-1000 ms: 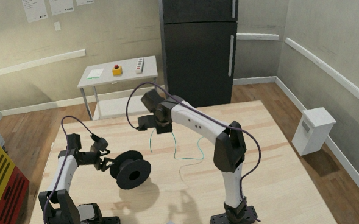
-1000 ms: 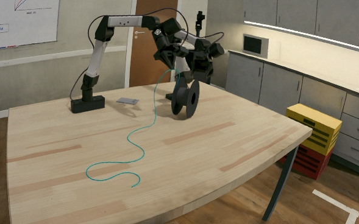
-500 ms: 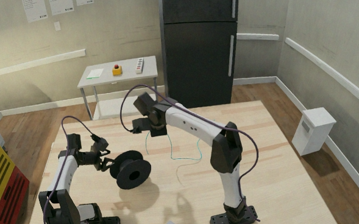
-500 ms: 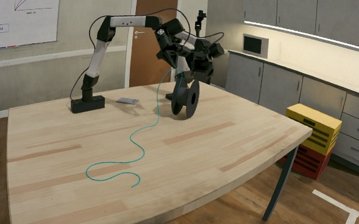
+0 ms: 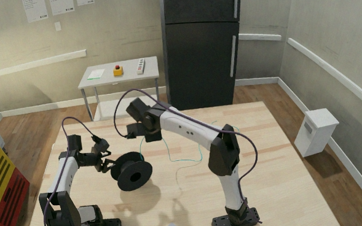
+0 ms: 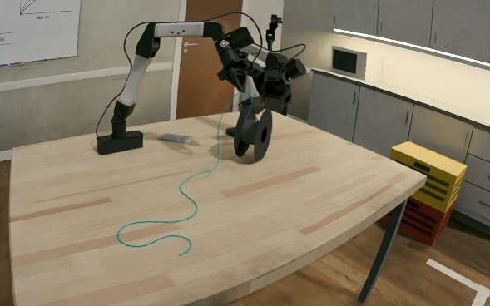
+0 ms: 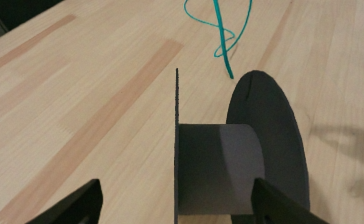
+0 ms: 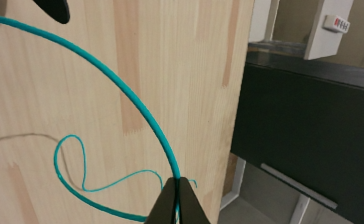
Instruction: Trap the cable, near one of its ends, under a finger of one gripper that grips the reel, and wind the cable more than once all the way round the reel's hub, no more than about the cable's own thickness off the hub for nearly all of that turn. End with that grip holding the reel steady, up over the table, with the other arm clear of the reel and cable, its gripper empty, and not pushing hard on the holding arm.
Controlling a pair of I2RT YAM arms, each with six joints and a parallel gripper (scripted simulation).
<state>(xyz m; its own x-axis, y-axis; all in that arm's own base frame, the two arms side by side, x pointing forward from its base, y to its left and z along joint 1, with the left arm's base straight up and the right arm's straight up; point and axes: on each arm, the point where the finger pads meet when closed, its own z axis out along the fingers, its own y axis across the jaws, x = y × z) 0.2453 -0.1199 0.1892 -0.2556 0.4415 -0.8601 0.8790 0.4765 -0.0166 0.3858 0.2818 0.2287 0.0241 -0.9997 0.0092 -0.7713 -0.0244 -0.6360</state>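
Note:
The black reel [image 5: 127,181] [image 6: 259,151] [image 7: 218,170] appears to stand on its flange rims. Its visible hub is bare. My left gripper [image 5: 112,165] [image 7: 177,188] is open, its fingers on either side of one flange, with one finger over the gap between the flanges. My right gripper [image 6: 244,91] [image 8: 177,187] is shut on the teal cable [image 5: 185,159] [image 6: 219,137] [image 7: 222,40] [image 8: 133,96], above the reel. A short end of the cable arcs down from it to the reel's upper rim. I cannot tell whether its tip is between the flanges.
The cable's long part drops to the table [image 5: 256,190] [image 6: 264,224] and lies there in loose curves. Its far end is near the front in the exterior view. The right arm reaches across above the table, close to the left arm. A flat grey piece [image 6: 175,137] lies near the right arm's base.

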